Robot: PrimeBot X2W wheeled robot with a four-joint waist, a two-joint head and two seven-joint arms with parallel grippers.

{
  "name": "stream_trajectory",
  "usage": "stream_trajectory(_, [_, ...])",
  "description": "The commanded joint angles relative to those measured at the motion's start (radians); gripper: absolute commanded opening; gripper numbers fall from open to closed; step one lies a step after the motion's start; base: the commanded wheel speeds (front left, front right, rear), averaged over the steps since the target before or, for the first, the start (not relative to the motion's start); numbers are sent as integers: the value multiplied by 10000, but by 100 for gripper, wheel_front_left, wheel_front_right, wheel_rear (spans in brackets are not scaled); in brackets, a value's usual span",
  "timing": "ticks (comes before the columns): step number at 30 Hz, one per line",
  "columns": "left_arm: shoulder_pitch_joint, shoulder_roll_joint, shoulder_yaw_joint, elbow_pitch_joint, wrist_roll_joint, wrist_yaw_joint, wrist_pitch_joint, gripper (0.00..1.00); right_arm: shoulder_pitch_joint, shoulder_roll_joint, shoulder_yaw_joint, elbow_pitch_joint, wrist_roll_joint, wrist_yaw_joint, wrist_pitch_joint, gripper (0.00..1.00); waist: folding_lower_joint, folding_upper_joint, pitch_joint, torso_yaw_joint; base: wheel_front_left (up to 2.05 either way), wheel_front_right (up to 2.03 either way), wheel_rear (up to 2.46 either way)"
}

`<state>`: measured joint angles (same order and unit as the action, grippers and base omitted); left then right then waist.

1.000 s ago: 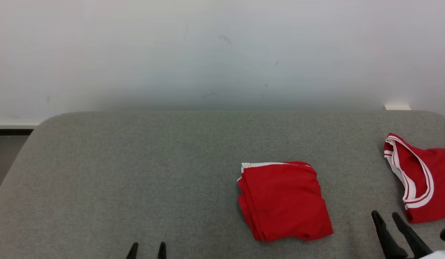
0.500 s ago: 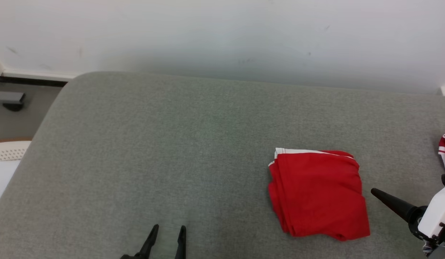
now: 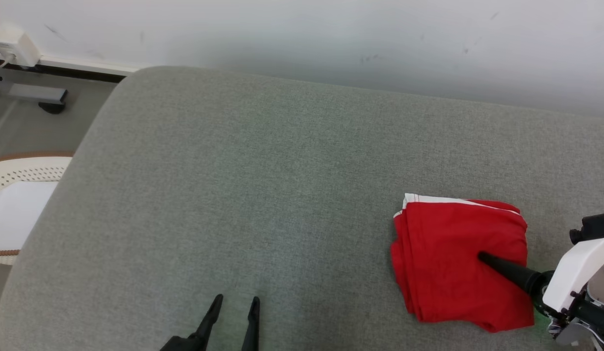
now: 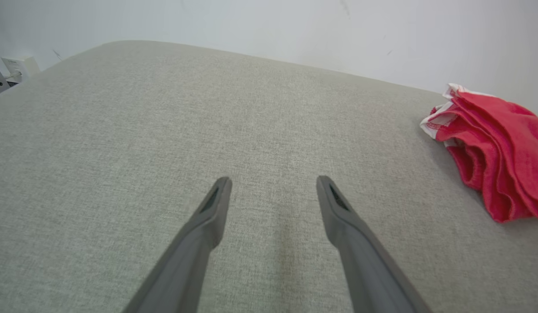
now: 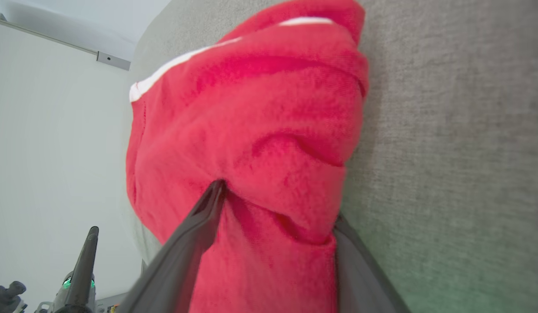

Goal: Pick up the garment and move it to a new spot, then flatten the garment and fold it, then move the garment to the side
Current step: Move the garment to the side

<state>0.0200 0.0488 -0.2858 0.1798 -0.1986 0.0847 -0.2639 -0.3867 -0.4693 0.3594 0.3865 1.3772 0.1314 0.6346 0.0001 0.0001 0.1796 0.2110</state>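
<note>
On the grey cushion, folded red garment, white-trimmed far edge

Soft, even room light washes the grey cushion, leaving only faint shadows: a dim band low on the white wall far beyond the fingers of the left gripper, and a thin shade along the near side of the red garment. A green glow tints the cushion just outside the fingers of the right gripper. Between those fingers the garment is close and out of focus. Wide-angle bending curves the cushion's far edge in the left wrist view.
</note>
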Motion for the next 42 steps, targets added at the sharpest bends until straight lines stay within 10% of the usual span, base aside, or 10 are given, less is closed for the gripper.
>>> stream_trajectory(1, [-138,40,2,7,-57,44,3,100,-181,59,42,-31,75,-19,-111,87,-1,-1,31,-9,0,0,0])
stream_trajectory(2, [-167,40,-14,4,-67,49,3,100,-242,135,43,-81,102,-19,-196,30,-1,-1,50,-25,0,0,0])
stream_trajectory(3, [-184,40,-31,2,-66,56,3,100,-284,147,86,-126,51,-19,-291,0,-1,-1,62,-49,0,0,0])
stream_trajectory(31, [-1166,41,-51,4,316,-71,3,100,-3041,-3590,1173,793,-3309,-19,-2121,0,-1,-1,1307,-2366,0,0,0])
stream_trajectory(33, [-1169,41,-37,27,312,-48,3,100,-3148,-3788,1323,1224,-3835,-22,-2428,49,-1,-1,1320,-2344,0,0,0])
stream_trajectory(34, [-1148,41,-35,54,299,-25,3,100,-3181,-3825,1382,1484,-4148,-22,-2638,100,-1,-1,1307,-2337,0,0,0])
stream_trajectory(42, [-808,43,-4,255,133,73,3,100,-2813,-3389,1406,3436,-5449,-22,-4081,100,-1,-1,753,-2278,0,0,0])
